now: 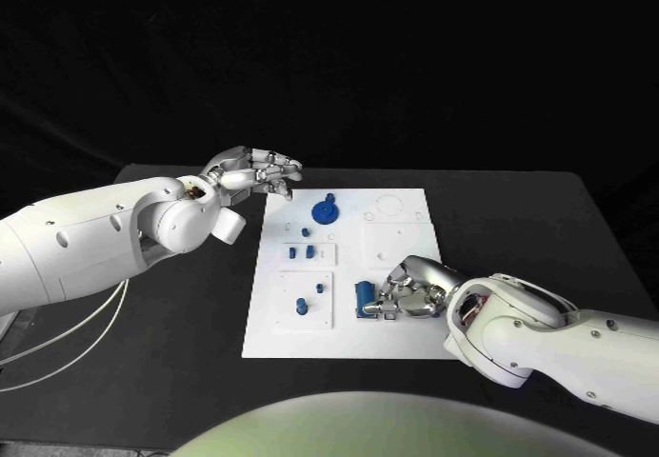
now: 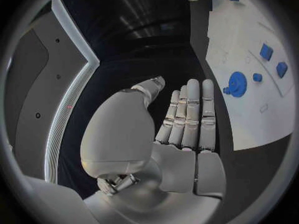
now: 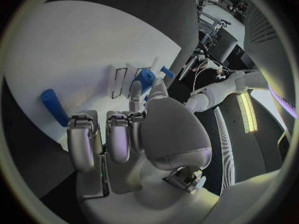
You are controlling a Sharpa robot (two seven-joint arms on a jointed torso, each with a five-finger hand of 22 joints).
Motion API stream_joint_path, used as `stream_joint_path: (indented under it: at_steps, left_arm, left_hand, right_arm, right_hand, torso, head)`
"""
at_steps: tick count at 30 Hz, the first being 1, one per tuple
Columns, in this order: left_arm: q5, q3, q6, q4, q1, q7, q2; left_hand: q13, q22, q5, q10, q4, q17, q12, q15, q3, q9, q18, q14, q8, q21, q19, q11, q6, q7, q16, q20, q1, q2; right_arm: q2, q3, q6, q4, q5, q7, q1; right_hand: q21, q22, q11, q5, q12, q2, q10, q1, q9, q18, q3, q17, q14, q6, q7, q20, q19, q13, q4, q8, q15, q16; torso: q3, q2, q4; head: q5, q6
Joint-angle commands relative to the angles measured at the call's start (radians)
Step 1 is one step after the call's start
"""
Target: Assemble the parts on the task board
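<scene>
The white task board (image 1: 398, 238) lies in the middle of the black table. A blue gear (image 1: 327, 210) (image 2: 237, 83) sits near its far end, with two small blue blocks (image 1: 301, 252) (image 2: 273, 59) and two blue pegs (image 1: 311, 296) (image 3: 149, 77) further along. A longer blue block (image 1: 364, 296) (image 3: 53, 107) lies at the near right. My right hand (image 1: 412, 291) (image 3: 124, 129) hovers over the board just right of that block, fingers curled, nothing in them. My left hand (image 1: 257, 172) (image 2: 187, 119) hovers by the board's far left corner, fingers straight, holding nothing.
Round and square recesses (image 1: 389, 206) mark the board's far right part. Bare black table (image 1: 522, 219) runs on both sides of the board. White cables (image 1: 69, 352) hang under my left arm at the table's left edge.
</scene>
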Motion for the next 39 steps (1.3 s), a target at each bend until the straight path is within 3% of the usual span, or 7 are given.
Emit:
stream_joint_path:
  at_steps: [1, 8, 24, 27, 29, 34, 39]
  left_arm:
    - [0.006, 0.001, 0.012, 0.003, 0.001, 0.005, 0.001]
    - [0.006, 0.001, 0.012, 0.004, 0.001, 0.004, 0.000]
    - [0.006, 0.001, 0.012, 0.002, 0.001, 0.002, 0.000]
    - [0.006, 0.001, 0.012, 0.002, 0.001, 0.002, -0.001]
    - [0.006, 0.001, 0.013, 0.002, 0.001, 0.003, 0.000]
    - [0.006, 0.001, 0.013, 0.001, 0.001, 0.004, -0.002]
    - [0.006, 0.000, 0.017, 0.002, 0.001, 0.010, -0.004]
  left_hand:
    - [0.002, -0.001, 0.003, -0.005, -0.001, 0.001, 0.004, 0.000, 0.004, 0.000, 0.009, -0.009, 0.006, -0.005, 0.000, 0.002, -0.007, 0.000, -0.004, 0.003, -0.009, 0.003]
    - [0.002, -0.001, 0.003, -0.005, -0.001, 0.001, 0.004, 0.000, 0.004, 0.000, 0.009, -0.009, 0.007, -0.005, 0.000, 0.002, -0.007, 0.000, -0.004, 0.003, -0.009, 0.003]
    - [0.002, -0.001, 0.004, -0.006, -0.003, 0.002, 0.004, 0.000, 0.006, -0.001, 0.009, -0.009, 0.007, -0.006, 0.000, 0.002, -0.007, 0.000, -0.004, 0.003, -0.007, 0.004]
    - [0.002, -0.001, 0.004, -0.006, -0.003, 0.002, 0.004, 0.000, 0.006, -0.001, 0.009, -0.009, 0.007, -0.006, 0.000, 0.002, -0.007, 0.000, -0.004, 0.003, -0.007, 0.004]
    - [0.002, -0.001, 0.005, -0.006, -0.004, 0.002, 0.005, 0.000, 0.007, -0.001, 0.009, -0.009, 0.008, -0.006, 0.001, 0.002, -0.008, 0.000, -0.004, 0.003, -0.006, 0.005]
    - [0.002, -0.001, 0.005, -0.006, -0.004, 0.002, 0.005, 0.000, 0.007, -0.001, 0.009, -0.009, 0.008, -0.006, 0.001, 0.002, -0.008, 0.000, -0.004, 0.003, -0.006, 0.005]
    - [0.002, -0.002, 0.004, -0.007, -0.005, 0.002, 0.005, 0.000, 0.007, -0.001, 0.009, -0.009, 0.009, -0.007, 0.001, 0.002, -0.009, 0.001, -0.005, 0.003, -0.008, 0.003]
  right_arm:
    - [0.007, 0.000, 0.034, -0.007, -0.011, 0.005, 0.000]
    - [0.014, 0.000, 0.053, -0.020, -0.021, -0.004, 0.000]
    - [0.003, 0.000, 0.021, -0.013, -0.020, 0.016, -0.001]
    - [-0.010, 0.000, -0.018, -0.004, -0.014, 0.036, -0.001]
    - [-0.024, 0.000, -0.042, 0.004, 0.001, 0.059, -0.001]
    - [-0.089, 0.000, -0.111, 0.037, 0.047, 0.143, 0.003]
    - [-0.172, 0.000, -0.128, 0.054, 0.035, 0.182, 0.011]
  right_hand:
    - [0.005, 0.263, -0.006, -0.018, -0.007, 0.000, 0.086, 0.021, 0.004, -0.014, -0.007, 0.263, 0.104, 0.002, -0.006, -0.008, 0.104, 0.241, -0.001, -0.007, -0.003, 0.004]
    - [0.005, 0.263, -0.008, -0.064, -0.009, 0.002, 0.085, 0.102, 0.009, -0.014, -0.007, 0.263, 0.104, 0.004, -0.007, -0.010, 0.104, 0.240, -0.006, -0.020, -0.005, 0.004]
    - [0.005, 0.263, -0.004, -0.092, -0.007, -0.012, 0.086, 0.073, 0.014, -0.014, -0.004, 0.263, 0.104, 0.010, -0.003, -0.008, 0.104, 0.241, 0.007, -0.024, -0.003, 0.004]
    - [0.005, 0.263, -0.003, -0.101, -0.010, -0.032, 0.085, 0.036, 0.019, -0.014, 0.018, 0.263, 0.104, 0.012, -0.001, -0.006, 0.104, 0.240, 0.008, -0.027, -0.001, 0.004]
    - [0.005, 0.263, -0.001, -0.099, -0.017, -0.064, 0.082, 0.008, 0.025, -0.014, 0.066, 0.263, 0.104, 0.005, 0.001, -0.004, 0.104, 0.236, 0.008, -0.034, 0.002, 0.004]
    - [-0.011, 0.258, 0.008, -0.084, -0.043, -0.102, 0.070, 0.001, 0.035, -0.010, 0.139, 0.263, 0.104, -0.027, 0.012, 0.002, 0.097, 0.224, 0.006, -0.053, 0.009, 0.004]
    - [-0.027, 0.254, 0.036, -0.068, -0.074, -0.111, 0.054, 0.039, -0.006, -0.007, 0.180, 0.263, 0.104, -0.104, 0.045, 0.019, 0.091, 0.208, 0.002, -0.122, 0.031, 0.004]
  torso:
    - [0.0002, 0.001, 0.0002]
    - [0.0003, 0.000, -0.0002]
    - [0.0011, 0.000, -0.0006]
    - [0.0009, 0.000, -0.0002]
    - [0.0005, 0.000, 0.0003]
    - [-0.0006, -0.002, -0.0012]
    - [-0.0010, -0.004, -0.0040]
  head:
    - [0.001, 0.000]
    - [0.002, 0.000]
    - [0.000, 0.000]
    - [-0.001, 0.000]
    - [-0.002, 0.000]
    - [-0.005, 0.000]
    - [-0.014, 0.000]
